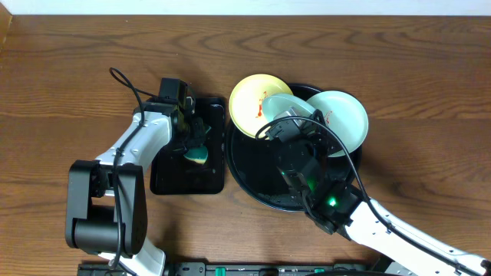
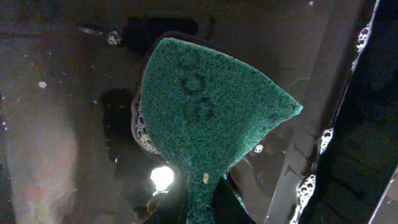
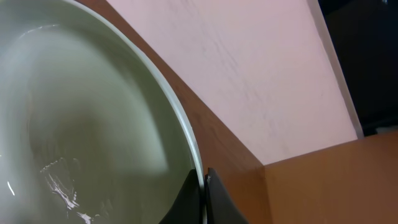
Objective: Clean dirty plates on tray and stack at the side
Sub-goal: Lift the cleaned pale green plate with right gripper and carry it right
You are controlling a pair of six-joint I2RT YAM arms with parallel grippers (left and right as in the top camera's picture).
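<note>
My right gripper (image 3: pixel 203 190) is shut on the rim of a light blue plate (image 3: pixel 81 118), which is wet inside. In the overhead view this plate (image 1: pixel 285 106) is held tilted over the large round black tray (image 1: pixel 253 169), under my right gripper (image 1: pixel 295 126). A pale yellow plate (image 1: pixel 253 101) leans on the tray's far left rim. A second light blue plate (image 1: pixel 341 119) with a small red smear lies on the far right rim. My left gripper (image 2: pixel 202 208) is shut on a green sponge (image 2: pixel 205 106); it also shows in the overhead view (image 1: pixel 199 156).
The sponge hangs over a smaller rectangular black tray (image 1: pixel 173 180) left of the round tray; it holds soapy water (image 2: pixel 311 186). The wooden table (image 1: pixel 77 69) extends on all sides. The left arm base (image 1: pixel 100 207) stands at the front left.
</note>
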